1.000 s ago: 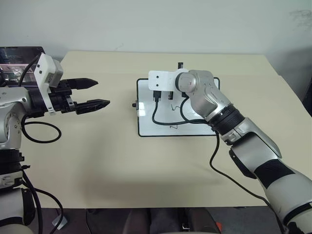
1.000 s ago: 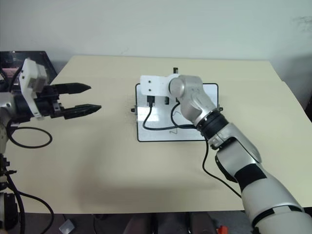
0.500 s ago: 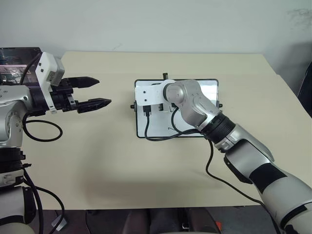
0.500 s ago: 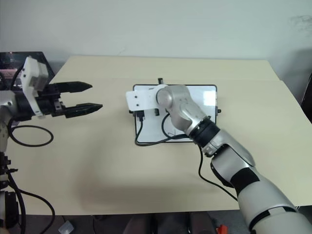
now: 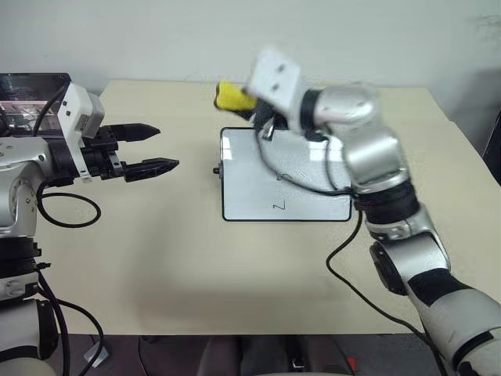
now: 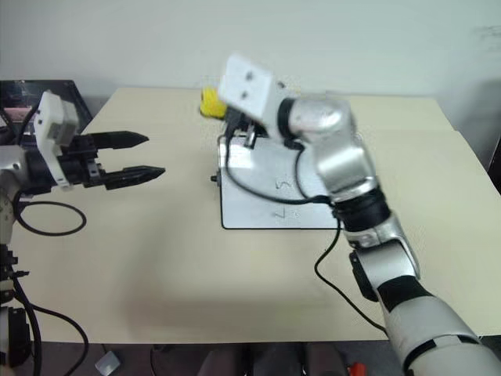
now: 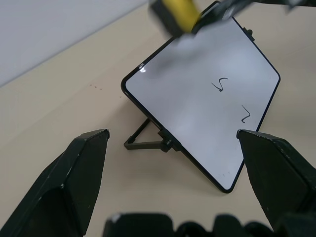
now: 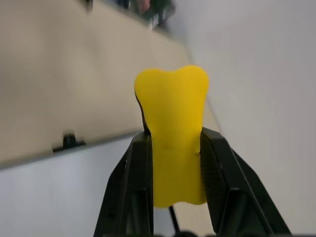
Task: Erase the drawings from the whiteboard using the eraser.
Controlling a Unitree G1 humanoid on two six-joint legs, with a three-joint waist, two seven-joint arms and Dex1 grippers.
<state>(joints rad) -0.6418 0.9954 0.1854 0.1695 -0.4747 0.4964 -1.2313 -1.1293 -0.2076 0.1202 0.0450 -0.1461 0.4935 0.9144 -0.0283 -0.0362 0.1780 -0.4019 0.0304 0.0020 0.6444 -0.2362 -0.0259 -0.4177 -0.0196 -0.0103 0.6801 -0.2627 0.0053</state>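
Observation:
The whiteboard (image 5: 249, 188) lies on the tan table at its middle, propped on a small stand (image 7: 147, 140). Two drawings show on it: a "5"-like squiggle (image 5: 283, 176) and a "2"-like squiggle (image 5: 277, 206). My right gripper (image 5: 239, 100) hovers above the board's far left corner, shut on the yellow eraser (image 8: 173, 133), which sticks out past its fingertips (image 8: 140, 148). The eraser (image 5: 228, 95) is off the board. My left gripper (image 5: 160, 149) hangs open and empty to the left of the board, pointing toward it.
A dark laptop (image 5: 31, 84) sits at the table's far left corner behind my left arm. A black cable (image 5: 313, 186) from my right arm droops over the board. The pale wall rises behind the table's far edge.
My right gripper has lifted off the board with the eraser, rising and swinging to its far left corner while the wrist rolled. My left gripper has stayed where it was.

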